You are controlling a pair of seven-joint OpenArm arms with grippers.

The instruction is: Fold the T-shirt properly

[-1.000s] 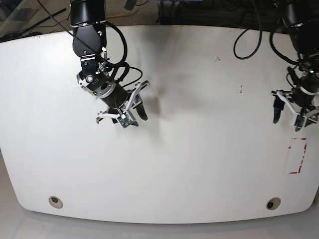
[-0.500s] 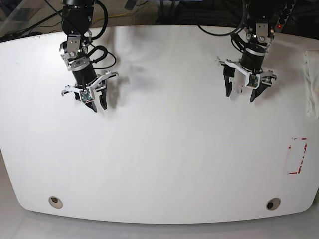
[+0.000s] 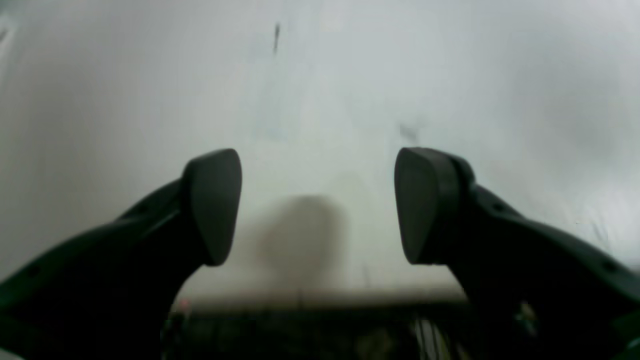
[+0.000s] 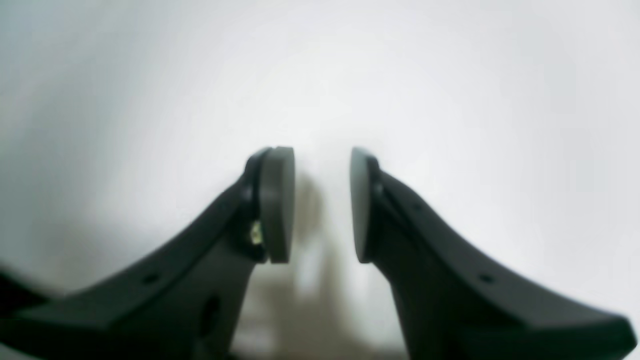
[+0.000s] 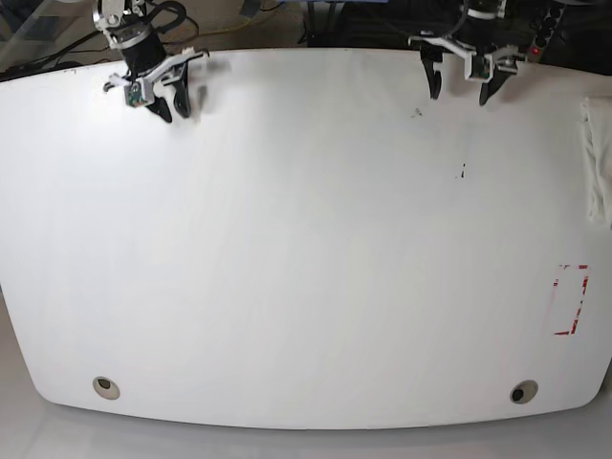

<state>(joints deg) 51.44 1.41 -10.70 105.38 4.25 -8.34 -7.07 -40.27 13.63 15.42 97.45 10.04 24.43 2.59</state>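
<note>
White cotton, the T-shirt (image 5: pixel 598 158) lies bunched at the tabletop (image 5: pixel 306 249) edge beyond the left arm, soft and floppy. You have the left pincer (image 5: pixel 463 84) spread wide and empty, the right pincer (image 5: pixel 171 101) narrowly parted, also empty. Pinch it by shoulders or hem; it will drape, not slide.

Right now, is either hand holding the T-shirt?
No, the left hand and the right hand both show only bare white table between their open fingers.
</note>
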